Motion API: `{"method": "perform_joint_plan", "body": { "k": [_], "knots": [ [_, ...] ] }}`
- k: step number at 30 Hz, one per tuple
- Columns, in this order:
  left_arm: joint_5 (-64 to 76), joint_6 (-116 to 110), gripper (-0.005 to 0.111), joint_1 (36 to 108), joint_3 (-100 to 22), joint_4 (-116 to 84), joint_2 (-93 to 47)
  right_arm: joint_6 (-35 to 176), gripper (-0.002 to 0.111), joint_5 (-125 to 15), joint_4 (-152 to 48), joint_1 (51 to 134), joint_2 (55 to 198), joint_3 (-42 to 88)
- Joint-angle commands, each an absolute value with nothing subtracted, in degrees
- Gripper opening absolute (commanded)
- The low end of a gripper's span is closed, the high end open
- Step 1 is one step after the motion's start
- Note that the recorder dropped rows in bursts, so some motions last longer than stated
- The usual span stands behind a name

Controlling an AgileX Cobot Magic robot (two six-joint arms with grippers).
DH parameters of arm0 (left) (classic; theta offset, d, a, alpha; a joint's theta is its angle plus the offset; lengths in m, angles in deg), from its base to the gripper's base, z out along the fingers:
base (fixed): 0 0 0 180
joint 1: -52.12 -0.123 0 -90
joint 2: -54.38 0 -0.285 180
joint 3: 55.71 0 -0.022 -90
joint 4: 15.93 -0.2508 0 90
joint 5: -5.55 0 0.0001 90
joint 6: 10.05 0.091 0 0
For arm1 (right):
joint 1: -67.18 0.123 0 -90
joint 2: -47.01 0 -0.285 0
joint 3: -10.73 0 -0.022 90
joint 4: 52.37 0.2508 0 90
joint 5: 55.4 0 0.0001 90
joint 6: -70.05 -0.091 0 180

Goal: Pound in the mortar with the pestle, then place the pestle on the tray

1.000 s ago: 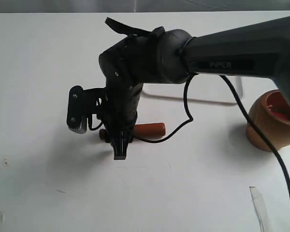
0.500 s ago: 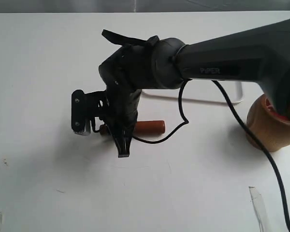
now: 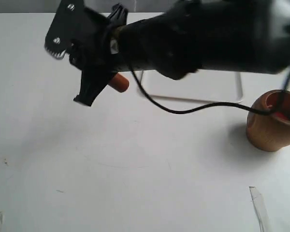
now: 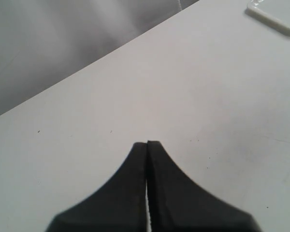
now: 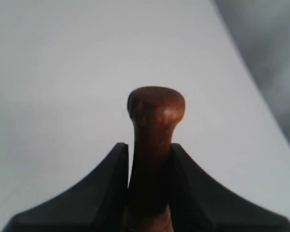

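Transport step: right gripper [image 5: 150, 150], clenched on the pestle [image 5: 156, 108] handle, holds it aloft at far left; the next move probably calls for swinging right and lowering its thick end into the mortar [image 3: 273, 123].

Looking across a plain white table [image 3: 111, 183], spreading over nearly everything from near edge to far; ending at the far side against a dull grey backdrop [image 3: 19, 6]; catching even, diffuse light and showing only soft, pale shadows; carrying a strip of clear tape [image 3: 260, 205] lying near right and a tiny dark speck [image 3: 6, 162] sitting at left
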State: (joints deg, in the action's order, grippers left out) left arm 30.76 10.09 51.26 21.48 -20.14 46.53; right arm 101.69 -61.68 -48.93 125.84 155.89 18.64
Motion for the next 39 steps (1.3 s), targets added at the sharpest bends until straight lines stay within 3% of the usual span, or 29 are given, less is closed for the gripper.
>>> {"method": "perform_joint_plan", "body": {
  "k": [1, 9, 14, 21, 33, 39],
  "knots": [
    [30.59, 9.62, 0.0, 51.71, 21.51, -19.72, 46.6, 96.63, 0.0, -34.75, -45.31, 124.38, 144.58, 34.62],
    [30.59, 9.62, 0.0, 51.71, 21.51, -19.72, 46.6, 96.39, 0.0, -6.3, -34.79, 124.39, 124.79, 58.28],
    [30.59, 9.62, 0.0, 51.71, 21.51, -19.72, 46.6, 101.16, 0.0, -9.36, -19.66, 124.39, 111.07, 64.17],
    [30.59, 9.62, 0.0, 51.71, 21.51, -19.72, 46.6, 129.19, 0.0, -11.37, 13.24, 124.39, 98.46, 66.05],
    [30.59, 9.62, 0.0, 51.71, 21.51, -19.72, 46.6, 118.33, 0.0, 2.72, 6.42, 124.39, 93.73, 85.67],
    [30.59, 9.62, 0.0, 51.71, 21.51, -19.72, 46.6, 112.7, 0.0, 8.45, 2.38, 124.39, 93.73, 87.95]
  ]
}}
